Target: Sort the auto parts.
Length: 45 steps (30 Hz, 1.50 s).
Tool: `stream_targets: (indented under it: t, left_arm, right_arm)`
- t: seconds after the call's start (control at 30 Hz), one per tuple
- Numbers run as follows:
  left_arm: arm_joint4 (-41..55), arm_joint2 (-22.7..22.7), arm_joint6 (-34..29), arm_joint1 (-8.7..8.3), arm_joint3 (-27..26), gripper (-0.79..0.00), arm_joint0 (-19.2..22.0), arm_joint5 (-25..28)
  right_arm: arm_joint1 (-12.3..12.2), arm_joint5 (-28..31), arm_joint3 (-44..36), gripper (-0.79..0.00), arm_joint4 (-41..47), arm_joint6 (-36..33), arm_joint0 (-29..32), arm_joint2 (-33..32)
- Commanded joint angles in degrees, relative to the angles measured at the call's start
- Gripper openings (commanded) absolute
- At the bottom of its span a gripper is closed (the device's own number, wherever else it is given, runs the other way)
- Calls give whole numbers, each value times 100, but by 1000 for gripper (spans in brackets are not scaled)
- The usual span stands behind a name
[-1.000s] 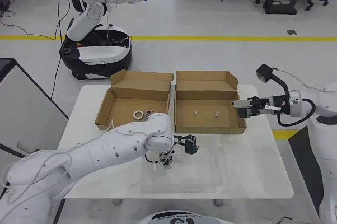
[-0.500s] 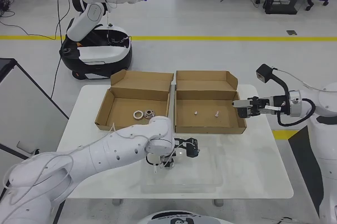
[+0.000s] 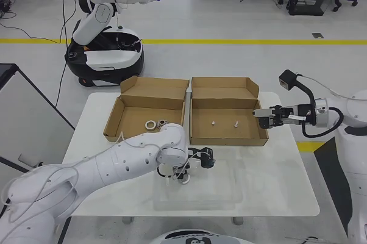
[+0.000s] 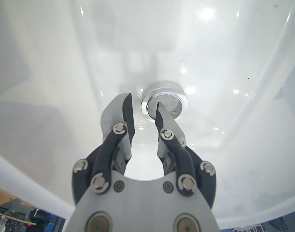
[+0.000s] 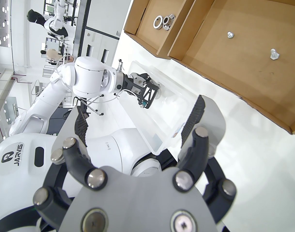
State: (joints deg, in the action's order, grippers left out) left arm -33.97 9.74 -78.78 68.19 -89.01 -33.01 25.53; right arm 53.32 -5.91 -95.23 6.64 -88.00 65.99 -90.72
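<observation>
Glossy white left arm (image 3: 110, 168), matching right arm (image 3: 360, 110), thin wrist cables (image 5: 106, 100), silver left gripper (image 4: 142, 112) and right gripper (image 5: 140, 108), black ribbed pads (image 4: 128, 114), round screws (image 4: 97, 181).

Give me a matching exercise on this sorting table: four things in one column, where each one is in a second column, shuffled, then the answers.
Things
1. lone silver ring
2. two bolts
3. pair of collars
4. right gripper

Places
A. inside the left cardboard box
B. open, at the outer wall of the right cardboard box
C. in the clear bin, at the open left gripper
D. on the floor of the right cardboard box

Pairs: 1-C, 2-D, 3-A, 4-B.
</observation>
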Motion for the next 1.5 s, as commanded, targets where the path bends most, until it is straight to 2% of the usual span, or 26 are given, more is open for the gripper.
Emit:
stream_targets:
  t: [0.0, 0.5, 0.93, 0.97, 1.03, 1.07, 1.3, 1.47]
  left_arm:
    - [-8, 0, 12, 16, 29, -511, -10, 12]
    - [-72, 0, 33, 109, 184, -533, -96, 33]
    - [-61, 0, 23, 119, 203, -542, -72, 23]
    - [-67, 0, 27, 120, 209, -563, -77, 27]
    - [-72, 0, 24, 123, 219, -754, -86, 24]
    - [-77, 0, 23, 125, 219, -785, -86, 23]
    - [-23, 0, 52, 122, 213, -785, -21, 52]
    - [200, 0, -80, 75, -48, -785, 203, -81]
  right_arm:
    - [0, 0, 0, 0, 0, 0, 0, 0]
    - [0, 0, 0, 0, 0, 0, 0, 0]
    - [0, 0, 0, 0, 0, 0, 0, 0]
    - [0, 0, 0, 0, 0, 0, 0, 0]
    - [0, 0, 0, 0, 0, 0, 0, 0]
    - [0, 0, 0, 0, 0, 0, 0, 0]
    - [0, 0, 0, 0, 0, 0, 0, 0]
    - [0, 0, 0, 0, 0, 0, 0, 0]
